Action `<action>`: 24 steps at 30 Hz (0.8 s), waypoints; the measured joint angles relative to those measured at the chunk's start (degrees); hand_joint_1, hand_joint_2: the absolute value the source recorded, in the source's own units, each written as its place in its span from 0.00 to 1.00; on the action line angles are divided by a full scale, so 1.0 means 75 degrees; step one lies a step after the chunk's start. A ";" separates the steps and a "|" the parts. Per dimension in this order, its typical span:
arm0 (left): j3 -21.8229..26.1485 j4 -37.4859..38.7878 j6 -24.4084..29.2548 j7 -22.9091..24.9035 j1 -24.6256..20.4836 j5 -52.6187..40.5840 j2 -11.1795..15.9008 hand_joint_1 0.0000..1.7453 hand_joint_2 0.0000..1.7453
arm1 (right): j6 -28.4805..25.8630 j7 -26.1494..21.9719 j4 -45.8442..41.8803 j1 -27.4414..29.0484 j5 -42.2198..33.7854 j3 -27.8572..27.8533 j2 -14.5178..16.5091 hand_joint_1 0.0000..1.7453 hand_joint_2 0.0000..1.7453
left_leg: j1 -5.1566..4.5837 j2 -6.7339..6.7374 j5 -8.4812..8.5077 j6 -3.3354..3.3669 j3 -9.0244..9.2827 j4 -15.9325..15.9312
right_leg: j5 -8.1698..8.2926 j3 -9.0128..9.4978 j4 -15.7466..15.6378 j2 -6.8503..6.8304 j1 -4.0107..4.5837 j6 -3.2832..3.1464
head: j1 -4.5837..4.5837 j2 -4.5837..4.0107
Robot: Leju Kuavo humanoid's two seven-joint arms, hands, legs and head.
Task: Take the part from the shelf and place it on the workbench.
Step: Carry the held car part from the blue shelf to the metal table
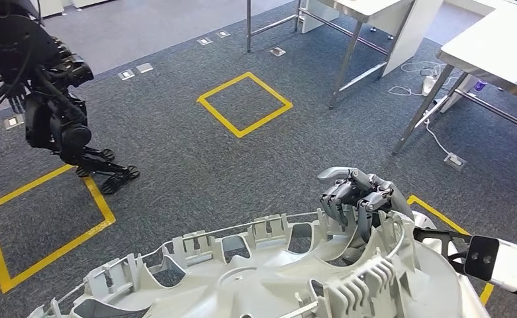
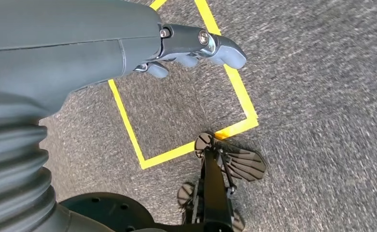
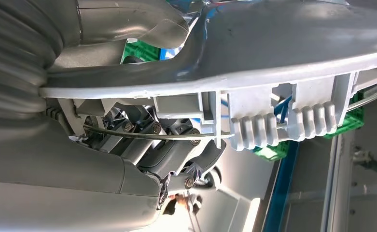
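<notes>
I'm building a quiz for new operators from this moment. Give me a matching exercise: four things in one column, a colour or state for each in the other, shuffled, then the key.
Things
1. part
2. right hand
3. left hand
4. floor squares

States
A. outlined in yellow tape
B. holding nothing, above the carpet
C. light grey plastic, ribbed and clipped at the rim
D. fingers wrapped over the part's rim

Pairs: 1-C, 2-D, 3-B, 4-A

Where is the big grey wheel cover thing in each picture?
Head view: wheel cover fills the bottom edge, right hand gripping its rim.
Left wrist view: not in it.
Right wrist view: wheel cover spans the picture.
Shared landmark: the cover's ribbed clips.
</notes>
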 joint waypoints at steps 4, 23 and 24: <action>0.0036 0.0000 -0.0020 0.0030 -0.0011 0.0004 -0.0011 0.00 1.00 | 0.0048 0.0004 0.0044 -0.0146 -0.0024 -0.0001 0.0010 1.00 1.00 | -0.0053 0.0270 -0.0056 -0.0119 0.0068 -0.0005 | 0.0442 0.0760 -0.1487 -0.0461 0.0118 -0.0182 | -0.0015 0.0000; 0.0066 0.0009 -0.0404 0.0395 -0.0020 0.0033 -0.0038 0.00 1.00 | 0.0190 0.0471 0.0064 -0.0305 -0.0417 0.0039 0.0125 1.00 1.00 | 0.0011 -0.0576 0.0134 -0.0024 -0.0080 -0.0013 | 0.0353 0.0666 -0.1324 0.0751 -0.0001 -0.0066 | -0.0108 -0.0001; 0.0074 0.0007 -0.0409 0.0409 -0.0017 0.0028 -0.0043 0.00 1.00 | 0.0198 0.0478 0.0064 -0.0322 -0.0428 0.0030 0.0125 1.00 1.00 | 0.0020 -0.0497 0.0142 0.0022 -0.0077 -0.0032 | 0.0163 0.0511 -0.0997 0.0557 0.0007 -0.0037 | -0.0081 -0.0001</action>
